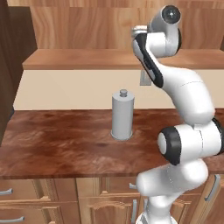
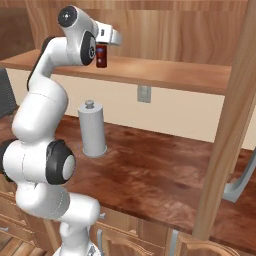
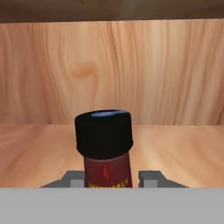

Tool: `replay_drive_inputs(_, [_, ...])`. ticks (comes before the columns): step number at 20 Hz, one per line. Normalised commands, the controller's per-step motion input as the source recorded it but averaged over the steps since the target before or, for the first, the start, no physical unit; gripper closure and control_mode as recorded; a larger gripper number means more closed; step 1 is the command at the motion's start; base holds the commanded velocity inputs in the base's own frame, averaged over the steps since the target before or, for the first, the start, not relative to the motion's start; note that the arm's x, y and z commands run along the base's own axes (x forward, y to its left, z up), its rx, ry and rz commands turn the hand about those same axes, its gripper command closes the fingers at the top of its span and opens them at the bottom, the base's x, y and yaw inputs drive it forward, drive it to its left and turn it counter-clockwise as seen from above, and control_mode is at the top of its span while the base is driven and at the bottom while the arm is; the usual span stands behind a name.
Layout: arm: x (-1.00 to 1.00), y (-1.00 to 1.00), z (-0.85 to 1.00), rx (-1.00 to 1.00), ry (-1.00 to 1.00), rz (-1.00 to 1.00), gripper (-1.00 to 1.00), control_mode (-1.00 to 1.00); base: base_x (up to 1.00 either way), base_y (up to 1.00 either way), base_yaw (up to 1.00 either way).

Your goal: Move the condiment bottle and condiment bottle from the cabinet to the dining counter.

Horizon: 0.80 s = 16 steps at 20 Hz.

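The hand [image 3: 107,180] is open around the condiment bottle [image 3: 105,146], its two finger tips [image 3: 73,179] on either side of the red-labelled body at 9 and 3 o'clock, below the black cap. In the right base view the condiment bottle [image 2: 102,56] stands upright on the cabinet [image 2: 165,75] shelf, in front of its wooden back panel. Below, at about 6 o'clock from the bottle, a grey cylinder [image 2: 93,129] stands on the reddish-brown desk [image 2: 150,175] by the wall.
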Motion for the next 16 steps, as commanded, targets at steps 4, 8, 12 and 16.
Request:
replay_drive_inputs(4, [-1.00,0.00,0.66,0.00,-0.11,0.00,1.00,-1.00,0.00,0.00,0.00])
replay_drive_inputs(8, [-1.00,0.00,0.56,0.00,0.00,0.00,1.00,-1.00,0.00,0.00,0.00])
replay_drive_inputs(12, [-1.00,0.00,0.30,0.00,0.00,0.00,1.00,-1.00,0.00,0.00,0.00])
replay_drive_inputs(16, [-1.00,0.02,0.05,0.00,0.04,0.00,1.00,-1.00,0.00,0.00,0.00])
